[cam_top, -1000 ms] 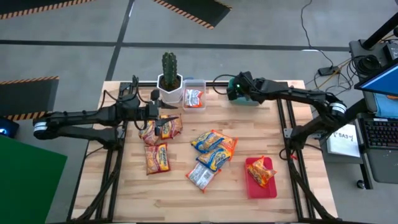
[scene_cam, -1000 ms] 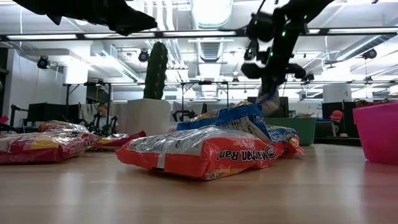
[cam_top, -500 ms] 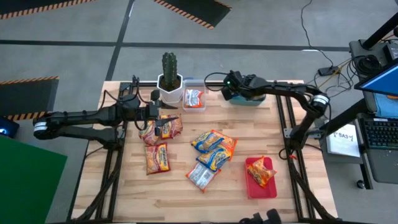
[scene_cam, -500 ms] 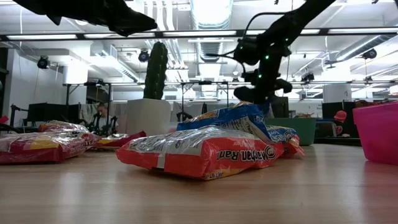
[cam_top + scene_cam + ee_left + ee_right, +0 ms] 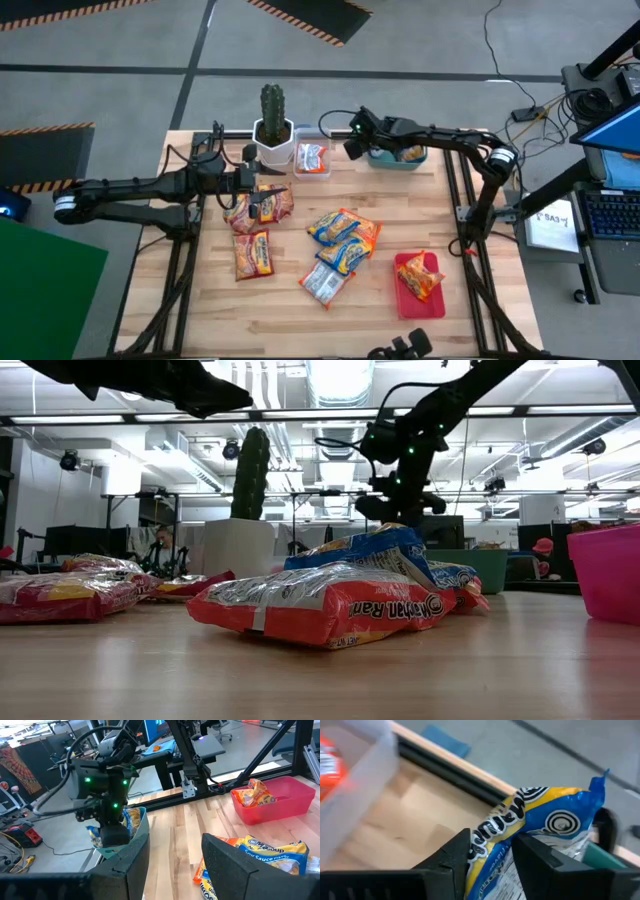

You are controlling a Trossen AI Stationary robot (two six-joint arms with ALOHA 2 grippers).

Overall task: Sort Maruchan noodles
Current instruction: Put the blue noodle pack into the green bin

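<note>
The Maruchan noodles lie in groups. Three red-orange packets (image 5: 255,212) sit under my left gripper (image 5: 262,197), which is open and hovers above them. Blue-and-yellow, orange and silvery packets (image 5: 340,245) are heaped mid-table. My right gripper (image 5: 352,143) is open at the left side of the teal bin (image 5: 380,160), by the far edge. A blue-and-yellow packet (image 5: 535,817) stands up out of that bin, right in front of the right fingers. One packet lies in the clear bin (image 5: 312,157) and one on the red tray (image 5: 421,277). My right gripper has its fingers (image 5: 455,857) on either side of the lower part of the blue-and-yellow packet (image 5: 492,855) in the wrist view. I cannot tell whether they touch it. The packet leans upright in the teal bin (image 5: 600,856).
A potted cactus (image 5: 272,110) stands at the far edge beside the clear bin. The red tray (image 5: 405,300) sits near the right front. Black rails run along the table's far edge and sides. Bare wood shows along the near edge and at the left front.
My right gripper has moved toward the table's left along the far edge, from above the teal bin to beside its left wall. The packet that hung below it in the low view no longer shows there. The left arm has kept still.
</note>
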